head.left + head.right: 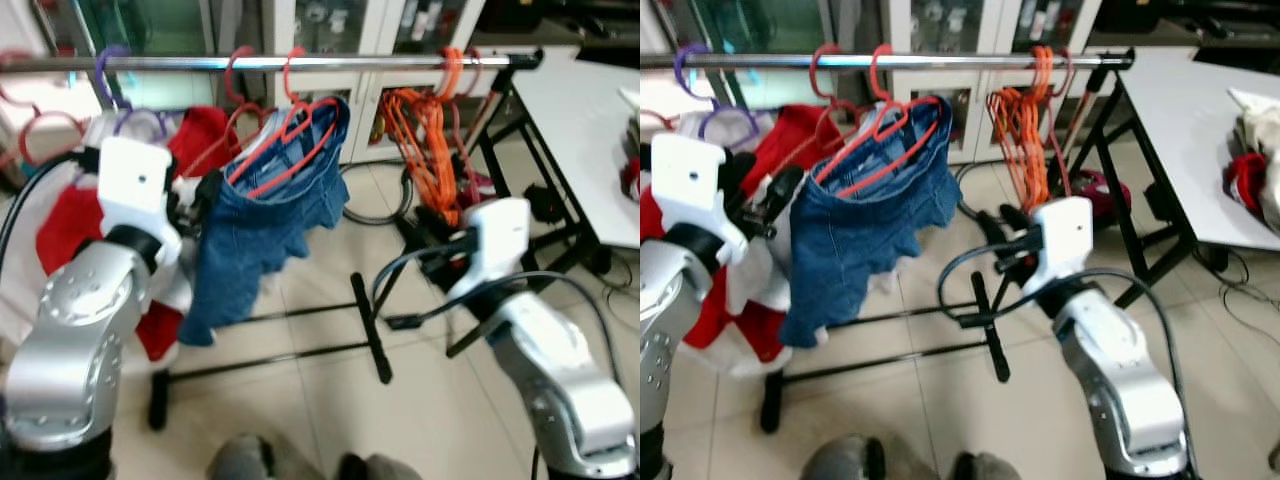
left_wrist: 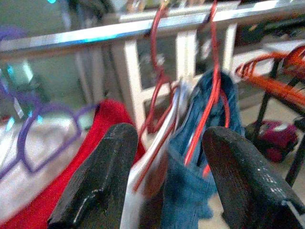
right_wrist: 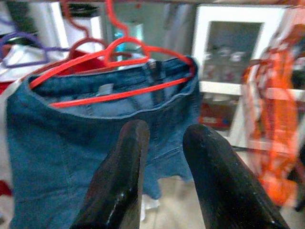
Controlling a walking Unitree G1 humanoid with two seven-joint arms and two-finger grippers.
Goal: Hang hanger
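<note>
Just ahead of our left gripper [image 2: 164,179], fingers apart and empty, blue denim shorts [image 1: 275,225] hang on a thin red hanger [image 1: 290,150] hooked over the shiny metal rail [image 1: 300,62]. Our right gripper [image 3: 162,179] is apart too. Everything looks blurry.

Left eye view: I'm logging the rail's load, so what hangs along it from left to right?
Purple hanger → red hanger with blue denim garment → bunch of orange hangers.
</note>
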